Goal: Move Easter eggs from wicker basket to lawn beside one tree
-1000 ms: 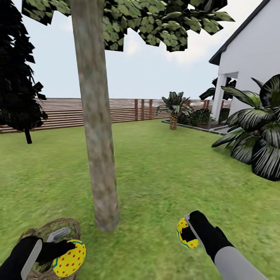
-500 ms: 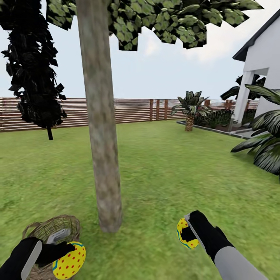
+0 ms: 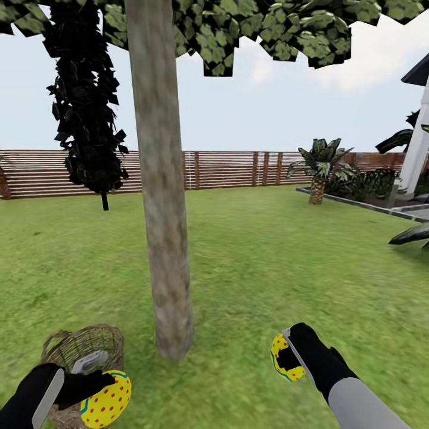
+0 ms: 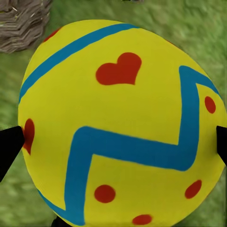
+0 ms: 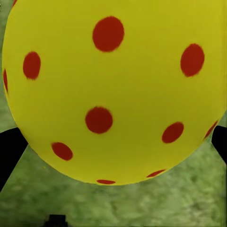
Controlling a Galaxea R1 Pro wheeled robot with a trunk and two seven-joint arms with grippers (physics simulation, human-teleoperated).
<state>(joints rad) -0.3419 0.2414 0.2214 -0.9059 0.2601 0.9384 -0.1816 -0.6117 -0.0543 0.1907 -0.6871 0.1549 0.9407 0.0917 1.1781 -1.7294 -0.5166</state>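
Lawn (image 3: 268, 250) fills the lower frame, w/ a slatted fence (image 3: 226, 170) across mid-frame. One grey-brown tree (image 3: 164, 196) stands center-left, trunk upright; one dark narrow tree (image 3: 89, 113) upper left; one small palm (image 3: 319, 167) at right. One wicker basket (image 3: 89, 348) sits lower left, just left of the trunk base, partly behind my left arm. Two eggs in sight: my left pincer (image 3: 95, 381) is clamped on the left egg (image 3: 107, 399), long axis tilted up-right; my right pincer (image 3: 289, 354) is clamped on the right egg (image 3: 285, 357), long axis roughly upright.

yellow red-dotted eggs (image 3: 107, 399), brown basket (image 3: 83, 348)
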